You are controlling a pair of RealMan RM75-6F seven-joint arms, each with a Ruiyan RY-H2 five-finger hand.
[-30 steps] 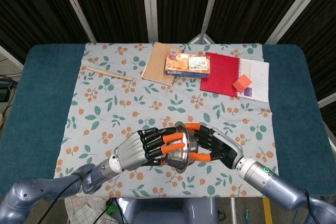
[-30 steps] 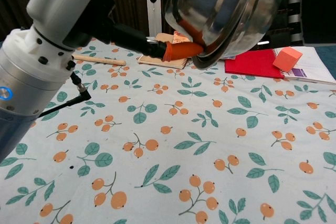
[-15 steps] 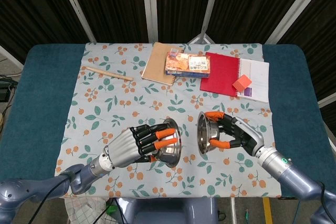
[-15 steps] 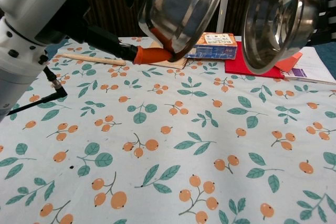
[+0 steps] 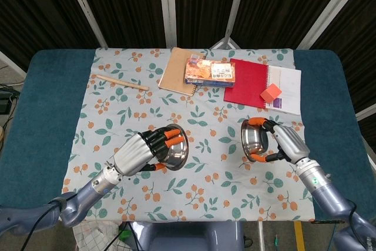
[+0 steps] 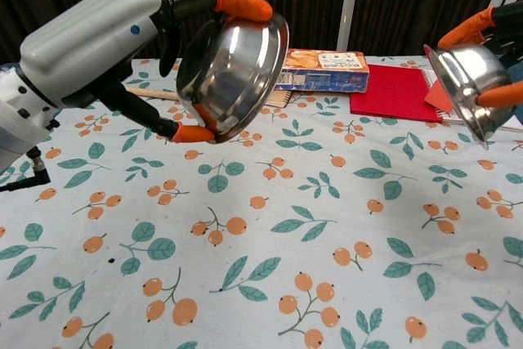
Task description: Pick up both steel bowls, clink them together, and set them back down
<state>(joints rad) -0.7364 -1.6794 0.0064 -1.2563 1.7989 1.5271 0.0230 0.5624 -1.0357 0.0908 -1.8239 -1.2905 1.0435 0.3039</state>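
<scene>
My left hand (image 5: 140, 152) (image 6: 106, 38) grips one steel bowl (image 5: 175, 147) (image 6: 230, 78) in the air, tilted so its mouth faces right. My right hand (image 5: 284, 142) (image 6: 498, 29) holds the other steel bowl (image 5: 253, 139) (image 6: 464, 79) aloft at the right, its mouth turned toward the left. A wide gap of flowered tablecloth (image 5: 214, 145) separates the two bowls. Orange fingertips wrap each rim.
At the back of the table lie a brown notebook (image 5: 180, 70), a snack box (image 5: 210, 71) (image 6: 320, 69), a red notebook (image 5: 249, 83) (image 6: 394, 91), an orange block (image 5: 271, 93) and a white booklet (image 5: 287, 89). A wooden stick (image 5: 119, 82) lies back left.
The bowls were pressed together one second ago. Since then both hands have drawn apart, the left going left and the right going right, each keeping its bowl.
</scene>
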